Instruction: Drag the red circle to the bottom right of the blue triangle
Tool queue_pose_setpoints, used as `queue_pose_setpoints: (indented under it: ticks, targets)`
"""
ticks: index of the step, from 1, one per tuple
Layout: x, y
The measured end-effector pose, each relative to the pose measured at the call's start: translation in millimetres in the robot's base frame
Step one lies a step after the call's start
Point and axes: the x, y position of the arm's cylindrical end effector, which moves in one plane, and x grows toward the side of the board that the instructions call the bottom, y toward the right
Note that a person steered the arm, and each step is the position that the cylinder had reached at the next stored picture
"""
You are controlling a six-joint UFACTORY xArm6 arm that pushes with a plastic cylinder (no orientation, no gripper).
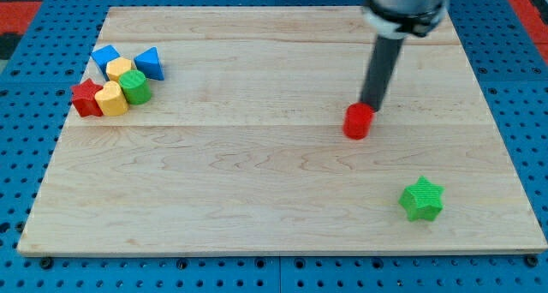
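The red circle (358, 121) lies right of the board's centre. My tip (371, 106) touches its upper right side, with the dark rod rising to the view's top. The blue triangle (150, 63) sits far off at the view's upper left, on the right edge of a cluster of blocks.
The cluster at the upper left also holds a blue cube (105, 56), a yellow block (119, 68), a green circle (134, 86), a yellow hexagon (111, 98) and a red star (86, 97). A green star (421, 199) lies at the lower right. The wooden board (257, 207) ends on blue pegboard.
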Motion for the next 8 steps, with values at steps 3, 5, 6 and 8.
queue_pose_setpoints:
  ticks: [3,5,6,8]
  targets:
    - [32,-74]
    - [-2,-132]
    - [-17,-137]
    - [-35,-215]
